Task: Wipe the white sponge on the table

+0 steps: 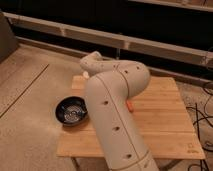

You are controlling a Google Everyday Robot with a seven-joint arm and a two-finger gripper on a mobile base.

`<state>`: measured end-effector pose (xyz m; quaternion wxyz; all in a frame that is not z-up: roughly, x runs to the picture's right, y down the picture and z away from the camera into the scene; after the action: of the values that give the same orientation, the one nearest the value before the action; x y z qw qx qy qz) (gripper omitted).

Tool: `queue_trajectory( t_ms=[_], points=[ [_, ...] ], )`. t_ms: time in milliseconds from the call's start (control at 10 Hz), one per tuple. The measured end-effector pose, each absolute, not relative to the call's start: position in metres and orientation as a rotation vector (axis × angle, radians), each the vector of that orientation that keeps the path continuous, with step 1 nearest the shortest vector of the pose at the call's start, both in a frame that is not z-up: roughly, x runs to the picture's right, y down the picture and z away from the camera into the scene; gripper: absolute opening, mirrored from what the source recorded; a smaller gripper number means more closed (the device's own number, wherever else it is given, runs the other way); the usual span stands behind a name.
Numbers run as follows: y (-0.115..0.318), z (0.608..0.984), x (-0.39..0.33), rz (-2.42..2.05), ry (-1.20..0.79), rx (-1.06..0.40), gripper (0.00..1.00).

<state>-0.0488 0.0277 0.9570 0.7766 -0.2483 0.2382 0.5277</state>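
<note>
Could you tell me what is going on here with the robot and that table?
The robot's pale arm bends over the wooden table, reaching toward its far left corner. Its tool is hidden behind the arm there, so whether it is wiping cannot be seen. A black bowl sits at the table's left edge, and a small orange object lies beside the arm.
</note>
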Motion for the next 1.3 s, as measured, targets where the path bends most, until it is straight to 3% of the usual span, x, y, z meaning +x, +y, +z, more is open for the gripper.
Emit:
queue_trajectory(
  t_ms=[700,1300],
  points=[
    [0.047,0.938,-0.074,1.178,0.406,-0.629,0.19],
    [0.079,0.915,-0.061,1.366,0.292,-0.799,0.19]
  ],
)
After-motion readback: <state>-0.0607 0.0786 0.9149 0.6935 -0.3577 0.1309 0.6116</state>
